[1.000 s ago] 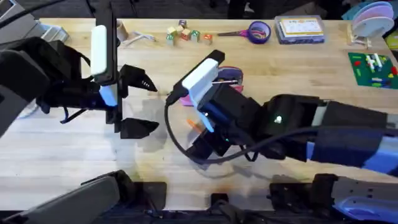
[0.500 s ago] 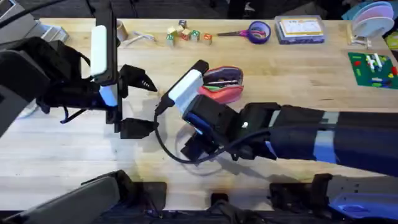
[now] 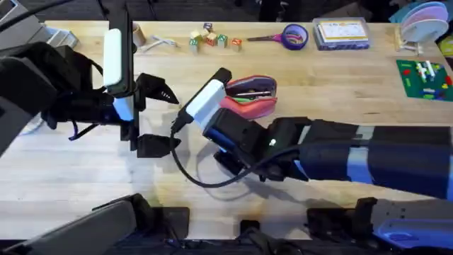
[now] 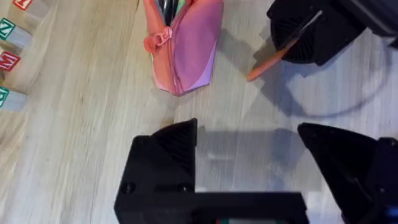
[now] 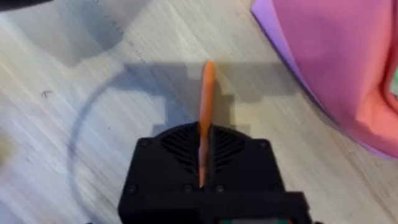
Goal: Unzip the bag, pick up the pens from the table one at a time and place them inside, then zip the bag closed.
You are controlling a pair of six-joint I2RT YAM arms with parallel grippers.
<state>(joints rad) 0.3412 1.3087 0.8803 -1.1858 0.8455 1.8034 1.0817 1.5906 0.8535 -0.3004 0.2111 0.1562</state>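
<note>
The pink bag [image 3: 248, 95] lies unzipped mid-table, beyond the right gripper [image 5: 204, 177] clamped on the orange pen [image 5: 206, 118], the left gripper [image 3: 157, 117] spread wide to their left, scissors [image 3: 283, 35] far behind

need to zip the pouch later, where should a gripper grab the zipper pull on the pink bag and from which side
Grip the small pink zipper pull, which sticks out flat at the pink bag's narrow end nearest the left gripper. That open gripper faces that end with bare table between, so it seems best placed: come in low along the pouch's length and pinch the tab's flat faces.
</note>
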